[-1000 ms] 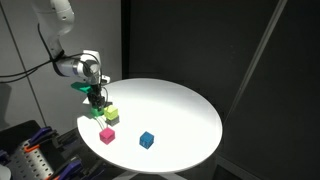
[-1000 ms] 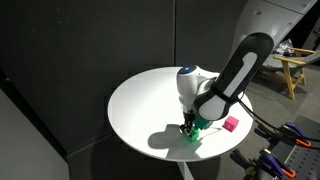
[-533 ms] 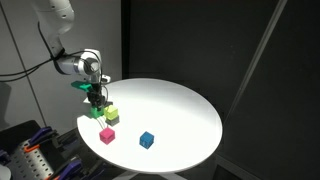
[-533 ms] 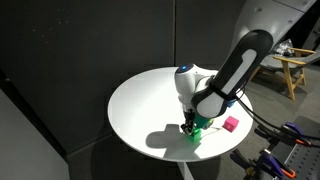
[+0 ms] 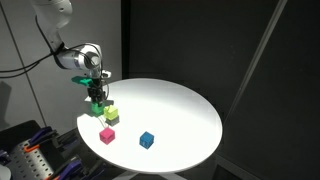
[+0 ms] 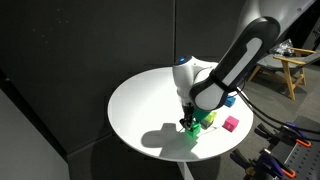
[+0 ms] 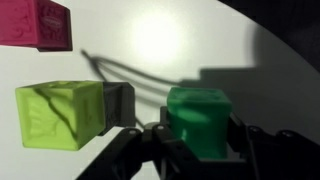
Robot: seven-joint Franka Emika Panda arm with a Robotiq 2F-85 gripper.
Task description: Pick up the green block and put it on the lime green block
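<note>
My gripper is shut on the green block, one finger on each side of it. It holds the block just above the white round table. The lime green block sits on a dark block close beside the held block, apart from it. In both exterior views the gripper hangs at the table's edge with the green block in it, next to the lime green block.
A pink block lies near the lime one. A blue block lies further along the table. Dark curtains surround the table; clutter stands below its edge.
The arm has risen a little with the green block in the gripper. The other blocks have not moved.
</note>
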